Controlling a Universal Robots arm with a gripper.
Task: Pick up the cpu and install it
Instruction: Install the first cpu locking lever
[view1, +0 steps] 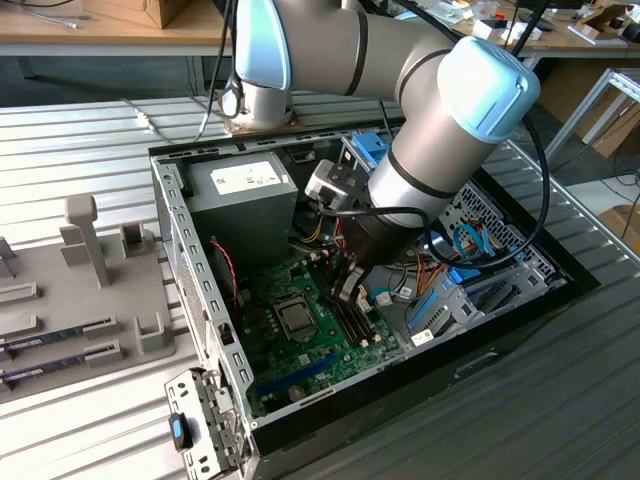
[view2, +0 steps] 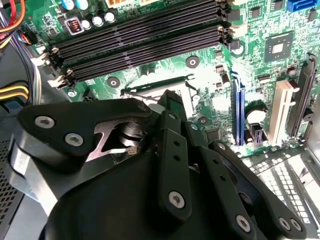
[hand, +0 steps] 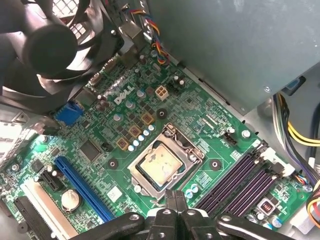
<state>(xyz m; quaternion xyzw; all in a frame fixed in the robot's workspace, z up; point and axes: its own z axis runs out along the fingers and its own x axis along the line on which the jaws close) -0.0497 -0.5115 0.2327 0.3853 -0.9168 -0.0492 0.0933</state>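
The cpu (hand: 161, 165), a silvery square chip, lies flat in the socket on the green motherboard (hand: 107, 127) inside the open computer case (view1: 185, 260). In the exterior view the cpu (view1: 297, 318) sits near the board's middle. My gripper (hand: 175, 199) hovers just above the board, beside the socket's edge toward the memory slots, with its black fingers (hand: 170, 200) pressed together and nothing between them. From outside, the gripper (view1: 349, 287) hangs to the exterior view's right of the socket. In the second wrist view the gripper's body (view2: 172, 165) covers most of the socket frame (view2: 150, 89).
A grey power-supply box (view1: 245, 190) fills the case's back corner. A black fan (hand: 45, 45) and bundled cables (view1: 470, 245) crowd the sides. Empty memory slots (hand: 240, 180) run beside the socket. A grey fixture (view1: 90, 290) holding memory sticks stands outside at the exterior view's left.
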